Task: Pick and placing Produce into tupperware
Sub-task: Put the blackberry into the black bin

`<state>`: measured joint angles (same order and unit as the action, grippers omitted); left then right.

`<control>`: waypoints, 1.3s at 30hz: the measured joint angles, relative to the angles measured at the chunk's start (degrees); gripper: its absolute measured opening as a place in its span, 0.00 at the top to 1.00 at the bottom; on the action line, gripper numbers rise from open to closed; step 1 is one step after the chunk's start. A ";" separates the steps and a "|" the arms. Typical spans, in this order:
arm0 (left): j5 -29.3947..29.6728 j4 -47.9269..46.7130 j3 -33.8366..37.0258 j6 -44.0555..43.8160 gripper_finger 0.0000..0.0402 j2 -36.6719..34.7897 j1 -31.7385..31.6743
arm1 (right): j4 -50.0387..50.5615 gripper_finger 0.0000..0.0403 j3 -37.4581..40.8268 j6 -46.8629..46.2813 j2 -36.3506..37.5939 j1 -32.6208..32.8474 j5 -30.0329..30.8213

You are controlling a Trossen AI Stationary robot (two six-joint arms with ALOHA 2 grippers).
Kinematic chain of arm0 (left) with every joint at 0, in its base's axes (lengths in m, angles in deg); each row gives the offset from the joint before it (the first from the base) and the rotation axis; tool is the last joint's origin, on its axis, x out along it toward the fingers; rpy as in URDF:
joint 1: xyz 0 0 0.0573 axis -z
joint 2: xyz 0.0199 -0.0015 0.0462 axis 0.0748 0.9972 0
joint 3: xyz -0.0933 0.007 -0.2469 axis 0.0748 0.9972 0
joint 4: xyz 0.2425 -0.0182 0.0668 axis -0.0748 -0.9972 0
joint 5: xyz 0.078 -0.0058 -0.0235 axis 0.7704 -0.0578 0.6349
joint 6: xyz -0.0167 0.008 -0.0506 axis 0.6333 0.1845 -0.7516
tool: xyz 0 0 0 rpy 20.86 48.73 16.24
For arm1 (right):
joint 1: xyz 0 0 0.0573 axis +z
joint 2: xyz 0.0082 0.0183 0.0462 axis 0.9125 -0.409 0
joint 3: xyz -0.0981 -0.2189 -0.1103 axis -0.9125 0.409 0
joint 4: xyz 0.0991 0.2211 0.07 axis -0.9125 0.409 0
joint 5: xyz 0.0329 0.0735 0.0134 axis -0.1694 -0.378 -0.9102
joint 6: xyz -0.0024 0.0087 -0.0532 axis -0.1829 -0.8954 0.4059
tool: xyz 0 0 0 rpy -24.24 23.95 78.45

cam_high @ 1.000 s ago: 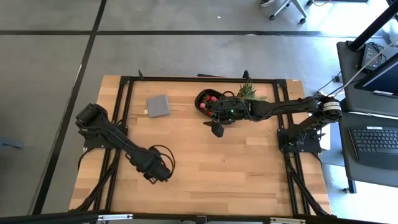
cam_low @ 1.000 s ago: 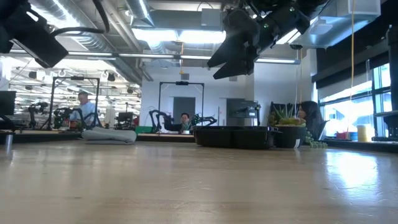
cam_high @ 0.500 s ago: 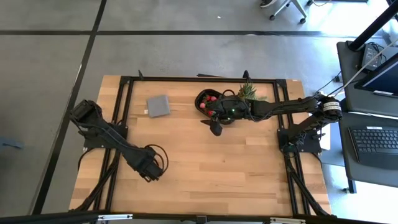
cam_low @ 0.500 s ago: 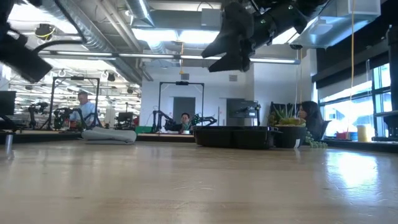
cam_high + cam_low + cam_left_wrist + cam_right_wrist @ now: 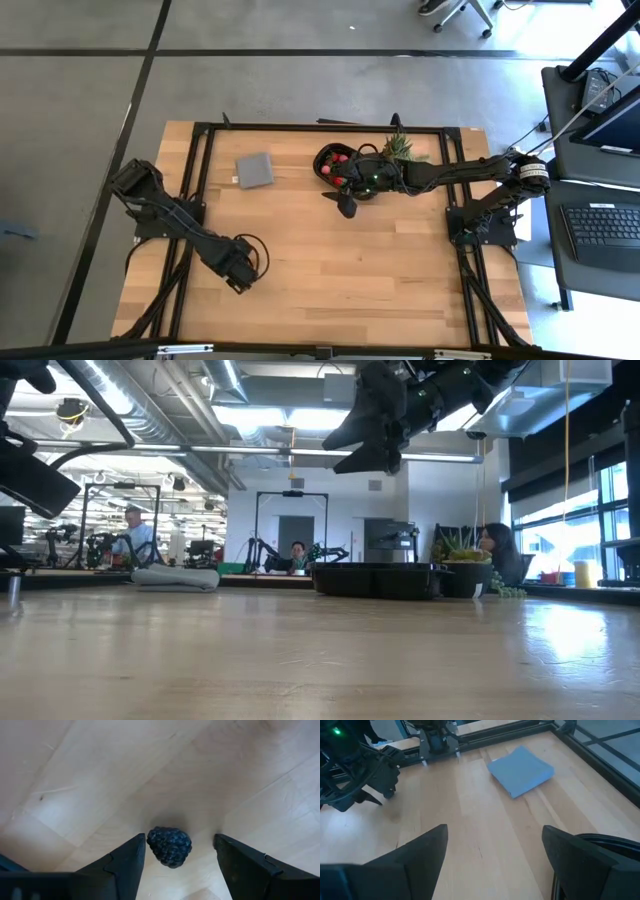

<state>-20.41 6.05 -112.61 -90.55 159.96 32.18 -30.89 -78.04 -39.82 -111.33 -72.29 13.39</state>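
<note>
No readable writing or labels anywhere. Left gripper (image 5: 237,284) sits low over the table (image 5: 380,270) at approx 8 o'clock from table centre, near the front edge; in the left wrist view its fingers (image 5: 125,865) are spread wide w/ a dark berry (image 5: 169,846) lying on the wood between them, not touching either finger, nothing held. Right gripper (image 5: 347,208) hangs in the air at approx 12 o'clock from centre, just at the near edge of the tupperware (image 5: 325,166); right wrist view shows its fingers (image 5: 422,852) well apart and empty, w/ bare wood between. Low view has the right gripper (image 5: 365,435) raised well above the tray rim (image 5: 375,578). Tupperware is at the far side of the table, approx 12 o'clock, w/ red strawberry pieces (image 5: 338,159) inside; which compartment, can't tell. Spiky green plant (image 5: 398,147) just beside the tray at its 3 o'clock. Grey square piece (image 5: 255,171) lies apart from the tray at its 9 o'clock, approx 11 o'clock from centre. Beyond the table, people (image 5: 133,532) sit at benches in the room behind.
</note>
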 joint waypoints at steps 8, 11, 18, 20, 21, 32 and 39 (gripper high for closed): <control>-0.23 -0.01 0.02 0.02 0.57 0.02 -0.07 | 0.00 0.19 0.00 0.00 0.00 -0.02 0.00; -0.23 0.02 0.02 0.07 0.65 0.07 -0.07 | 0.00 0.19 0.00 -0.02 0.00 -0.02 0.00; -0.45 -0.77 0.02 2.67 0.77 0.07 -0.38 | 0.02 0.19 0.00 -0.06 0.00 -0.02 0.02; -0.69 -0.75 0.05 4.78 0.77 0.01 -0.44 | 0.02 0.19 0.00 -1.65 0.00 -0.02 0.00; -1.00 -0.73 0.13 6.30 0.77 -0.19 -0.54 | 0.02 0.19 0.00 -3.04 0.00 -0.02 0.01; -5.52 2.28 0.33 33.94 0.76 -7.04 -12.39 | 0.79 0.19 0.00 -7.54 0.00 -0.23 0.00; -5.20 16.33 0.24 53.82 0.75 -11.63 -25.47 | 16.64 0.19 -0.04 -8.08 1.21 -3.53 0.26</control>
<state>-25.60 22.38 -112.37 -36.73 148.34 6.72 -14.25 -78.08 -47.90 -110.13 -75.82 13.65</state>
